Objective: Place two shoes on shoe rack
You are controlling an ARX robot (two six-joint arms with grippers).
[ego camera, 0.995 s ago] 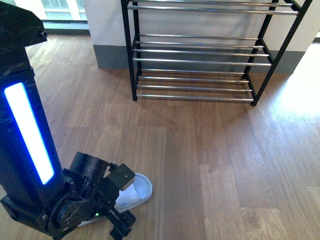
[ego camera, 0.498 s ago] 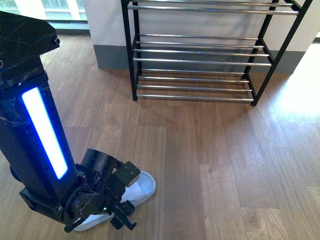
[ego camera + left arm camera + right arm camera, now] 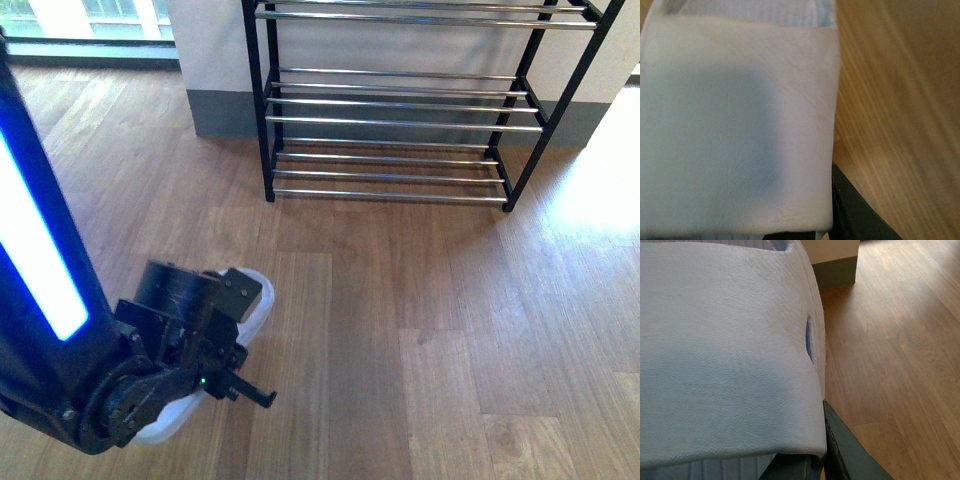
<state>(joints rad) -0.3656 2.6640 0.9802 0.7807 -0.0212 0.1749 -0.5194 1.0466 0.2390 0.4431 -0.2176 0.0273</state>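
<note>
Fingers of the left gripper are closed on a pale blue slide. Its wrist camera shows one dark finger tight against the edge of the slide's broad strap, while the other is hidden by the strap. From the front, the slide runs slantwise under the gripper, with its toe poking out on the rack side and its heel showing pale beneath the arm's joint.

Half a second ago the toe lay lower and further right. It has since travelled with the gripper up the picture, leftwards and toward the shoe rack, though still well apart from it. The left arm, with its blue light strip, has swung out to the picture's left edge. The rack stands unchanged against the wall.

Only the right wrist view shows a second slide. Its strap fills most of that picture, with one dark finger of the right gripper just beside its edge. Whether that gripper is pinching the slide cannot be told. Neither this slide nor the right arm appears from the front. Beyond the strap lie the wooden floor and a grey skirting.
</note>
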